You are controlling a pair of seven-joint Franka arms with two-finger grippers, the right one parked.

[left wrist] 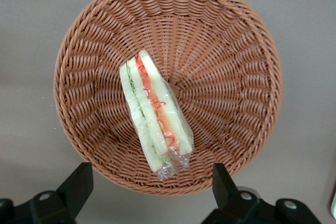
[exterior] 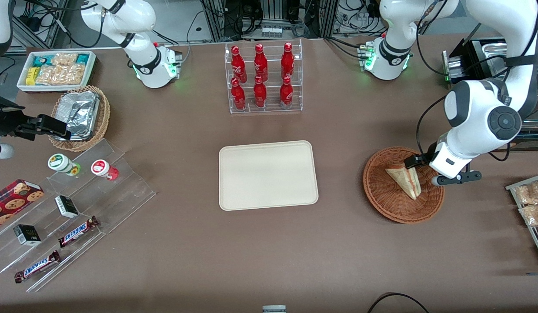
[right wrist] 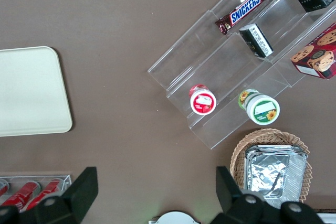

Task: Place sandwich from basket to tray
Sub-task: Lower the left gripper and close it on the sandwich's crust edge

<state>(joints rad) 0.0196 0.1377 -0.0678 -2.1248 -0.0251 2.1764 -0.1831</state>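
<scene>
- One sandwich (exterior: 404, 181) lies in the basket (exterior: 382, 198), a pale triangular wedge in clear wrap, resting against the sloping inner wall near the bowl's middle; the wrist view shows its pink, red and green filling edge (left wrist: 155, 114) facing up.
- The basket, round and reddish-brown wicker (left wrist: 231, 77), sits on the brown table (exterior: 251, 261) toward the working arm's end, well apart from the tray.
- The tray (exterior: 234, 191), cream-beige with a low rim, lies flat in the middle of the table with nothing on it; a corner of it also shows in the parked arm's wrist view (right wrist: 31, 93).
- The gripper (left wrist: 152, 187) hangs above the basket, over its rim, not touching the sandwich; its jaws stand wide apart, with one dark fingertip (left wrist: 79, 179) to each side and the sandwich's wrapped end seen between them.
- From the front, the working arm's white wrist covers the gripper's body above the basket's rim (exterior: 447, 167).
- A clear rack of six red bottles (exterior: 262, 78) stands farther from the front camera than the tray.
- Two Snickers bars (exterior: 77, 230) lie on a clear stepped stand toward the parked arm's end.
</scene>
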